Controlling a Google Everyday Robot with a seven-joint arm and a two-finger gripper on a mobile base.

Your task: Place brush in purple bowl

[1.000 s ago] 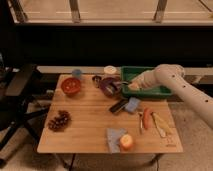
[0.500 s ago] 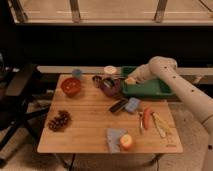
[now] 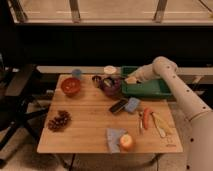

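The dark purple bowl (image 3: 111,86) stands at the back middle of the wooden table (image 3: 90,127). My gripper (image 3: 124,79) hangs at the bowl's right rim, reaching in from the right over the left end of the green tray (image 3: 147,89). A small dark-and-pale shape in the bowl, which looks like the brush (image 3: 106,82), lies just left of the gripper. I cannot tell whether the gripper is touching it.
An orange-red bowl (image 3: 70,86) stands left of the purple bowl. A blue cup (image 3: 76,73), a white cup (image 3: 110,70) and a small dark cup (image 3: 97,79) stand at the back. A flat black bar (image 3: 118,106), a blue pad (image 3: 132,104), a carrot (image 3: 146,118), an apple (image 3: 126,142) and dark grapes (image 3: 59,121) lie nearer. A chair (image 3: 17,95) stands left.
My gripper has moved down and left, from over the tray's left end to the purple bowl's right rim. Nothing else on the table has moved.
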